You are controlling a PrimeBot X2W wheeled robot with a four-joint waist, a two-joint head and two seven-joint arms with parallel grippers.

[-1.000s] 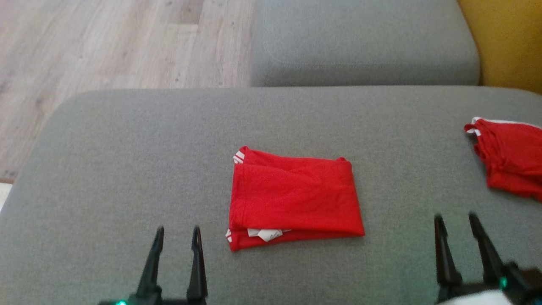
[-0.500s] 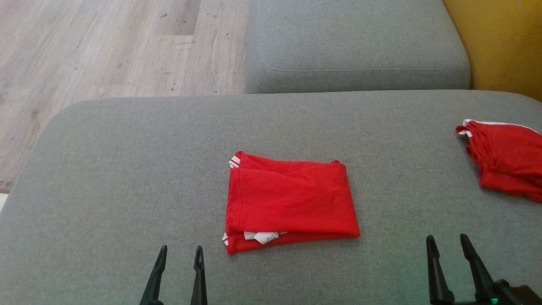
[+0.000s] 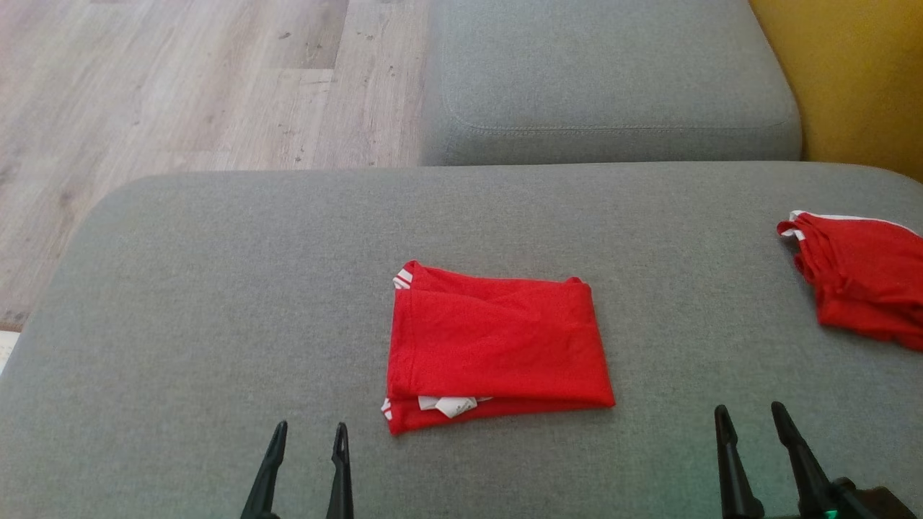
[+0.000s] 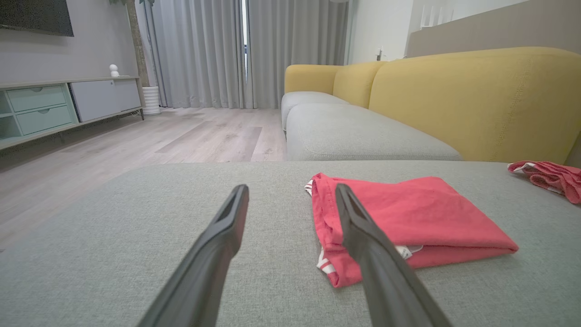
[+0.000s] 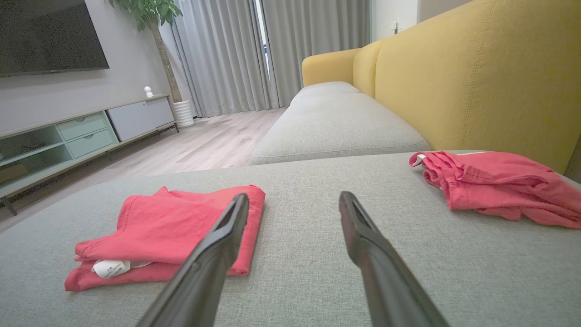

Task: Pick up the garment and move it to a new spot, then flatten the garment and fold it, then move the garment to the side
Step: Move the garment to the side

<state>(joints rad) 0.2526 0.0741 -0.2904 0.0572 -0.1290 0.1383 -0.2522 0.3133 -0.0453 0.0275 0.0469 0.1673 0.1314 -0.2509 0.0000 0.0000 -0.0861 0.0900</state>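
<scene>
A red garment [image 3: 497, 346] lies folded into a neat rectangle in the middle of the grey cushion [image 3: 216, 288], with white trim and a white label at its near edge. It also appears in the left wrist view [image 4: 408, 222] and the right wrist view [image 5: 172, 227]. My left gripper [image 3: 308, 432] stands open near the cushion's front edge, left of the garment and apart from it. My right gripper [image 3: 750, 417] is open too, at the lower right, with nothing between its fingers.
A second red garment [image 3: 862, 277] lies bunched at the cushion's right edge, also in the right wrist view [image 5: 494, 186]. Another grey seat cushion [image 3: 613, 79] lies beyond, with a yellow backrest [image 3: 851, 79] to the right and wooden floor [image 3: 180, 79] to the left.
Both grippers have drawn back toward the bottom edge of the head view, and the picture shifted slightly with the camera. The folded garment lies as it did.
</scene>
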